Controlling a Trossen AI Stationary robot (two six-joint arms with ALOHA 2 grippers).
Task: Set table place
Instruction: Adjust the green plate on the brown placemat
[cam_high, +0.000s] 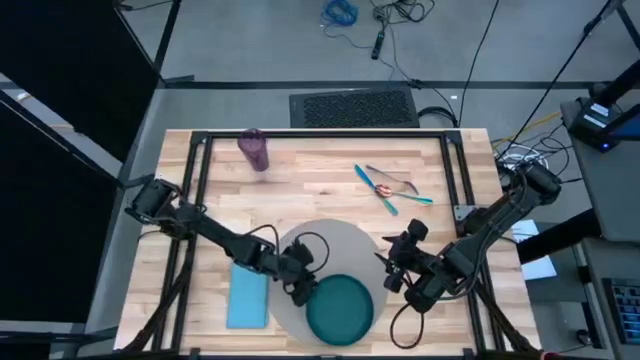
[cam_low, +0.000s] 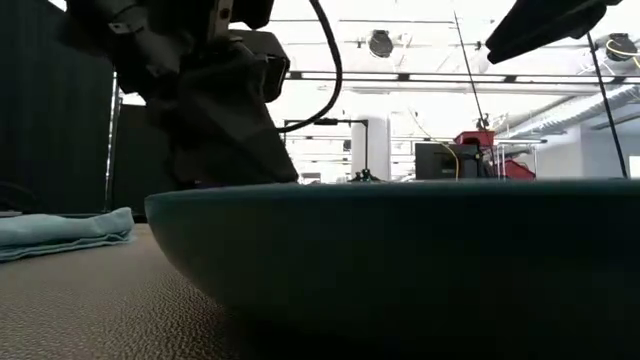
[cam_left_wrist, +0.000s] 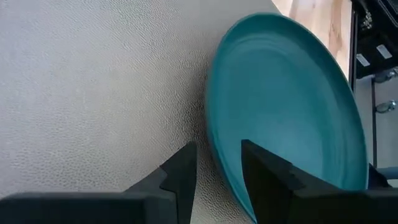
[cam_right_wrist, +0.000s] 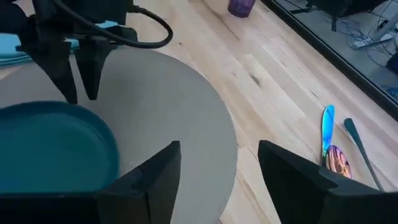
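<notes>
Plate: we see the teal plate (cam_high: 339, 309) at the near edge of the worktop (cam_high: 330, 190), lying on the near part of the round grey mat (cam_high: 335, 240) rather than at its centre.

Left gripper: our left gripper (cam_high: 300, 285) sits at the plate's left rim. In the left wrist view its fingers (cam_left_wrist: 183, 171) stand apart with the rim running between them; we cannot tell whether they touch it, so we read it as released, not clamped.

Key relation: the plate lies to the right of the left gripper and slightly nearer the worktop edge. We judge that the mat's centre lies farther in, so any centring push or lift would go away from the near edge.

Nearer arm: the left gripper is at the plate itself; the right gripper (cam_high: 397, 265) hangs over the mat's right edge, fingers spread and empty, clear of the plate.

Napkin: the light-blue napkin (cam_high: 247, 297) lies flat just left of the mat, long axis running near to far.

Cutlery: the teal-handled cutlery (cam_high: 390, 187) lies loosely crossed farther back on the right, nearer the right arm.

Cup: the purple cup (cam_high: 254, 150) stands at the far edge, left of centre.
</notes>
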